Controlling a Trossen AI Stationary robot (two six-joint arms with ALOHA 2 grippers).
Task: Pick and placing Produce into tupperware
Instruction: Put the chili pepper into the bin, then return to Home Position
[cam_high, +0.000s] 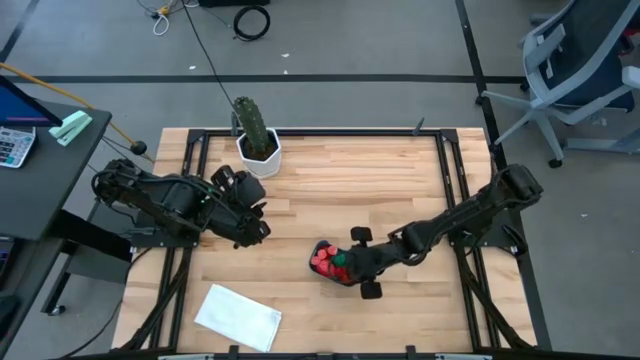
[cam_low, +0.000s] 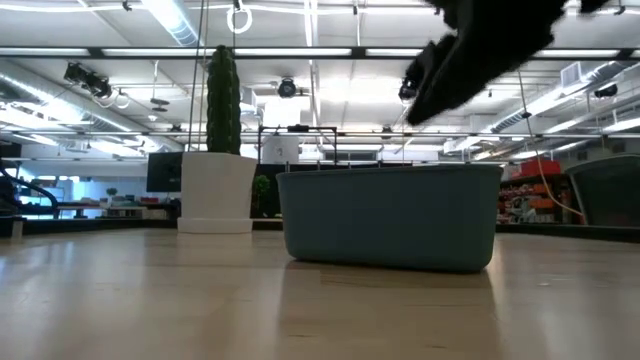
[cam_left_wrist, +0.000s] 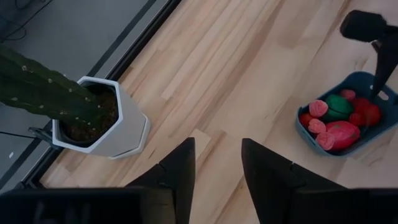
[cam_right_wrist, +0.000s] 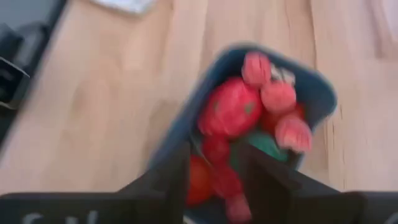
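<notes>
The teal tupperware (cam_high: 322, 268) stands on the wooden table right of centre, also seen in the low view (cam_low: 390, 215) and the left wrist view (cam_left_wrist: 373, 84). Several red and pink produce pieces (cam_right_wrist: 231, 112) and one green piece (cam_left_wrist: 339, 104) lie inside it. My right gripper (cam_high: 347, 264) hovers open just above the tupperware (cam_right_wrist: 314, 87), its fingers either side of the red pieces below (cam_right_wrist: 214, 177). It shows dark above the rim in the low view (cam_low: 470, 55). My left gripper (cam_high: 262, 215) waits open over the table's left half (cam_left_wrist: 217, 168).
A tall green cactus in a white pot (cam_high: 256, 140) stands at the table's far edge, near my left gripper (cam_left_wrist: 99, 118). A flat white sheet (cam_high: 237, 318) lies near the near-left corner. Bare wood lies between the two arms.
</notes>
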